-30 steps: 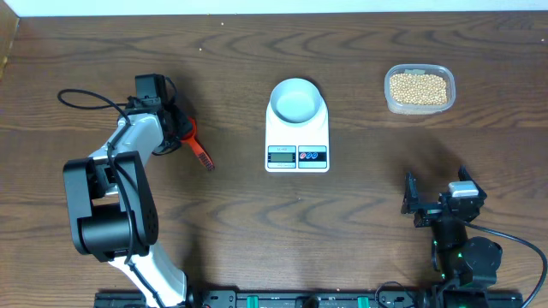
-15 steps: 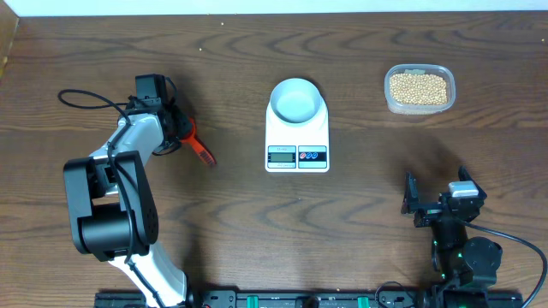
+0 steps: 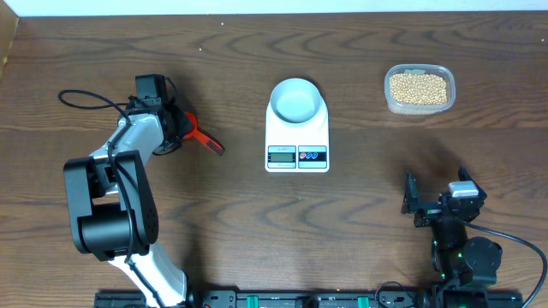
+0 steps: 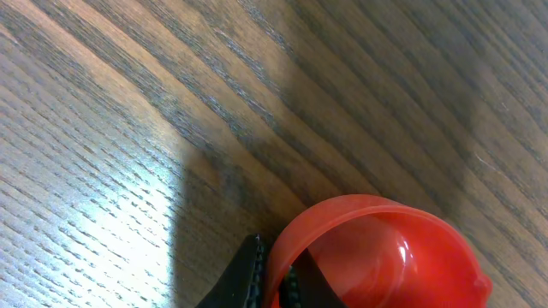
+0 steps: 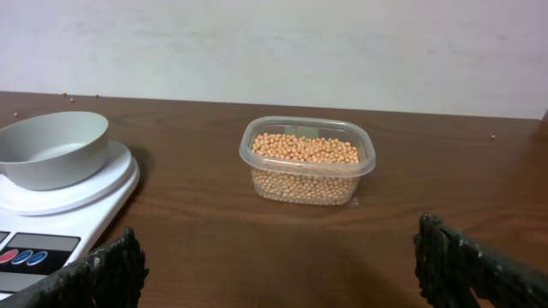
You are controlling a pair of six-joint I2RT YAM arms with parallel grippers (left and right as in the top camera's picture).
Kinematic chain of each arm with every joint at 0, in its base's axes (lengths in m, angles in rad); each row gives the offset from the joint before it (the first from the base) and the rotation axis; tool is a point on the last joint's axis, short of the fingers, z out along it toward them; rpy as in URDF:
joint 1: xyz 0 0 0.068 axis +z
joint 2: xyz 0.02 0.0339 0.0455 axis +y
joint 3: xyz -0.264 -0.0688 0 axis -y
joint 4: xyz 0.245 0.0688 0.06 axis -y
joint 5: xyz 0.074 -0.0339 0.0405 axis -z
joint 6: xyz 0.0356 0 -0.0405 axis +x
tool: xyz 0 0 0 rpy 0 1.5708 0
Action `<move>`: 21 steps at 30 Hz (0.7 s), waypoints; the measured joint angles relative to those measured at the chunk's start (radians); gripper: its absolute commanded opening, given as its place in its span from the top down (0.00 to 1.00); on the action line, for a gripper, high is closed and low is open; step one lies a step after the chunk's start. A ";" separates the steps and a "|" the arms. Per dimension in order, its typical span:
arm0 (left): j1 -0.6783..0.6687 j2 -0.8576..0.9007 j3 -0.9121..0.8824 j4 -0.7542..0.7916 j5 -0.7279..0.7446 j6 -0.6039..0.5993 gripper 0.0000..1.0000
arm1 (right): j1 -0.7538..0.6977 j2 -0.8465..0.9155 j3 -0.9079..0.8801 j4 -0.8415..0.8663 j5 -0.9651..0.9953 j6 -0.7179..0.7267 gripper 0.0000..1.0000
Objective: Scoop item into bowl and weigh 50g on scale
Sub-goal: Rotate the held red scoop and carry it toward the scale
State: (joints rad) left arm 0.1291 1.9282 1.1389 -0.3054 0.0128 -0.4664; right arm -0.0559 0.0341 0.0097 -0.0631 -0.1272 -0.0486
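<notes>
Tan-yellow beans, the item (image 3: 418, 88) (image 5: 304, 150), fill a clear plastic tub at the far right. The pale bowl (image 3: 297, 100) (image 5: 51, 147) stands empty on the white scale (image 3: 282, 137) (image 5: 60, 222) at the table's middle. Left of the scale, my left gripper (image 3: 182, 127) (image 4: 276, 272) is shut on the rim of a red scoop (image 3: 199, 134) (image 4: 385, 257), one finger inside the cup and one outside. The scoop's red handle points right toward the scale. My right gripper (image 3: 438, 192) (image 5: 287, 265) stands open and empty near the front right, facing the tub.
The clear tub (image 3: 390, 101) (image 5: 257, 141) sits about a hand's width right of the scale. A black cable (image 3: 86, 101) loops behind the left arm. The table's far edge meets a white wall.
The left jaws have closed on the scoop's rim. The scoop has swung, so its handle now points right toward the scale instead of toward the front. The right arm is still.
</notes>
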 measured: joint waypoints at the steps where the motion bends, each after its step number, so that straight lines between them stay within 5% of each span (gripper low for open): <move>1: 0.000 -0.001 0.000 0.000 0.000 0.000 0.93 | 0.000 0.000 0.000 0.000 0.000 0.000 0.01; 21: 0.000 -0.416 -0.020 -0.190 0.027 -0.027 0.93 | 0.000 0.000 0.000 0.000 0.000 0.000 0.01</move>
State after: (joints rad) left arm 0.1291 1.5120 1.1187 -0.4953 0.0402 -0.4934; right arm -0.0559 0.0338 0.0097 -0.0631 -0.1272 -0.0486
